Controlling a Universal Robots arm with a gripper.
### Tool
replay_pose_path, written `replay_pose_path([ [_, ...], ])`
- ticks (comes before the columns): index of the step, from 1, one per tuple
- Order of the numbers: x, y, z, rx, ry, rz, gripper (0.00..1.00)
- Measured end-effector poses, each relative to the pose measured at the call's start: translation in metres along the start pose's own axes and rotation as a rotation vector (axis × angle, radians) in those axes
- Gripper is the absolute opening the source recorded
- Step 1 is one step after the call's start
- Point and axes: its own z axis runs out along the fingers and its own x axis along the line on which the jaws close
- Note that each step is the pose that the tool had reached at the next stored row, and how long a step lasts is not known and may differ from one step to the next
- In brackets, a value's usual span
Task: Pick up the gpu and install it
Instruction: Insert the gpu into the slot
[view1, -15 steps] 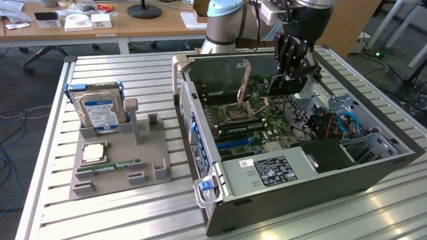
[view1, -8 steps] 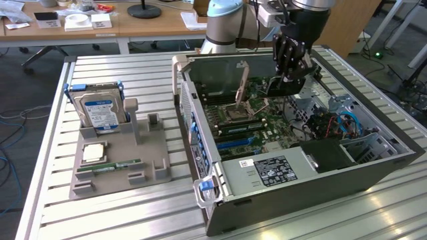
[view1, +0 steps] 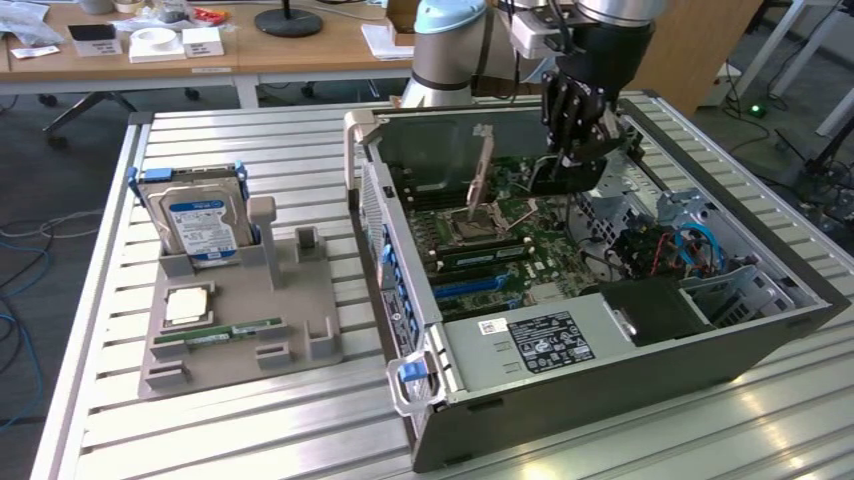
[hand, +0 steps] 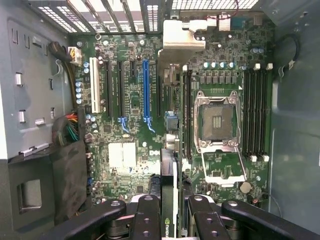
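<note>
Black and thin, the gpu (hand: 169, 186) sits edge-on in the gripper (hand: 170, 212). The fingers (hand: 146, 216) are clamped against its two flat faces, so only its narrow top edge and a strip of green lettering face the wrist camera. In the exterior view the gripper (view1: 577, 140) hangs inside the open computer case (view1: 601, 350) on the bench (view1: 240, 140). The gpu (view1: 563, 178) is below it, clear of the motherboard (hand: 130, 150) and not seated in anything.

The relation that matters is between the card and the long blue slot (hand: 146, 90). The card's long axis runs parallel to that slot and to the black slots on either side of it, pointing toward the slotted rear wall (hand: 100, 12) of the case, so the heading already looks right. The sideways position does not. The card's edge lines up with the strip between the blue slot and the memory slots next to the CPU socket (hand: 217, 120). From the card, the blue slot therefore lies to the side away from the socket, near but not beneath it. How high the card's lower edge rides above the board cannot be judged, because the card hides its own underside.
</note>
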Motion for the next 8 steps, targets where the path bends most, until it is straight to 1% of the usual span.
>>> replay_pose_path([
  [8,0.0002,0.0039,0.0047,0.0,0.0002,0.0,0.26],
])
